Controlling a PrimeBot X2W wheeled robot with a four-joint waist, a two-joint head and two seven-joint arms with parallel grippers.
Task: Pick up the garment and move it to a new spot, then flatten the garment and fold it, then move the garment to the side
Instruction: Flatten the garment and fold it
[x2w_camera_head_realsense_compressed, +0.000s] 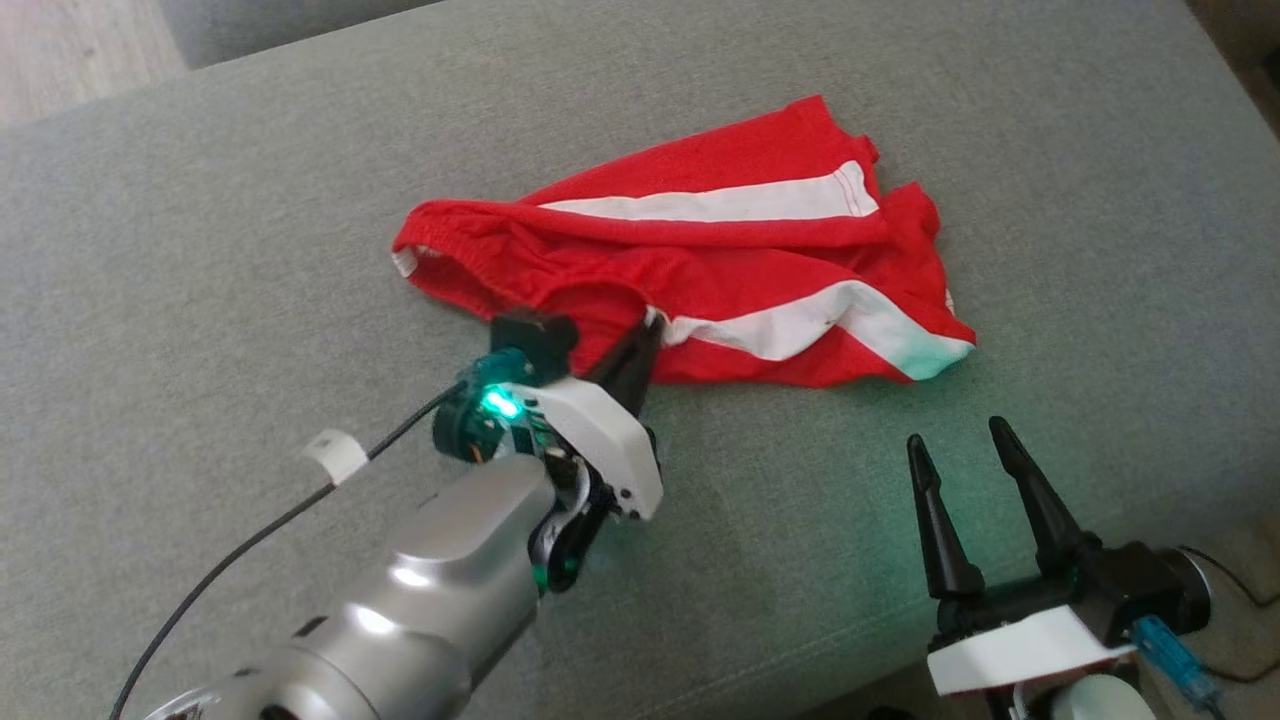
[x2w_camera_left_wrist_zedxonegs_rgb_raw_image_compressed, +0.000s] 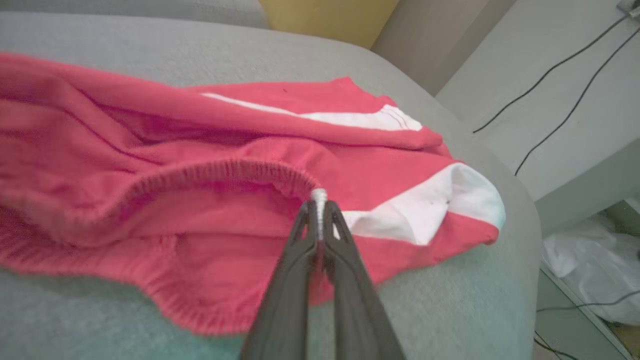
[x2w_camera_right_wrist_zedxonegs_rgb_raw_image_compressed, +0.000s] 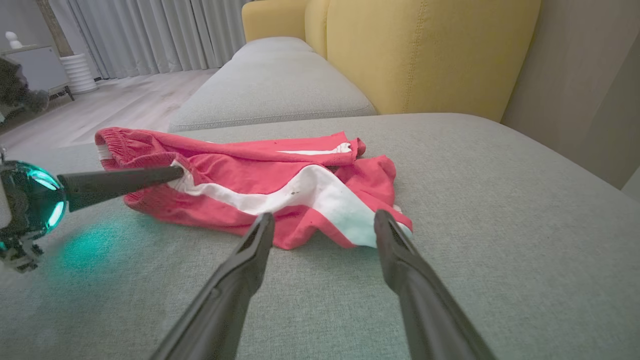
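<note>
The garment (x2w_camera_head_realsense_compressed: 700, 270) is a pair of red shorts with white side stripes, lying crumpled on a grey cushion. My left gripper (x2w_camera_head_realsense_compressed: 652, 325) is shut on the garment's near edge, where the elastic waistband meets a white stripe. The left wrist view shows the same pinch, with my left gripper (x2w_camera_left_wrist_zedxonegs_rgb_raw_image_compressed: 319, 202) closed on a white bit of the garment (x2w_camera_left_wrist_zedxonegs_rgb_raw_image_compressed: 175, 200). My right gripper (x2w_camera_head_realsense_compressed: 955, 432) stands open just short of the garment's near right corner, with nothing between its fingers. In the right wrist view my right gripper (x2w_camera_right_wrist_zedxonegs_rgb_raw_image_compressed: 324, 222) points at the garment (x2w_camera_right_wrist_zedxonegs_rgb_raw_image_compressed: 260, 185), and the left gripper (x2w_camera_right_wrist_zedxonegs_rgb_raw_image_compressed: 177, 173) reaches in from the left.
The grey cushion (x2w_camera_head_realsense_compressed: 200, 250) stretches wide around the garment. A yellow backrest (x2w_camera_right_wrist_zedxonegs_rgb_raw_image_compressed: 425, 55) rises behind it, and a second grey cushion (x2w_camera_right_wrist_zedxonegs_rgb_raw_image_compressed: 272, 80) lies beyond. Black cables (x2w_camera_left_wrist_zedxonegs_rgb_raw_image_compressed: 550, 90) run over the pale surface past the cushion's edge. Wooden floor (x2w_camera_head_realsense_compressed: 70, 50) shows at far left.
</note>
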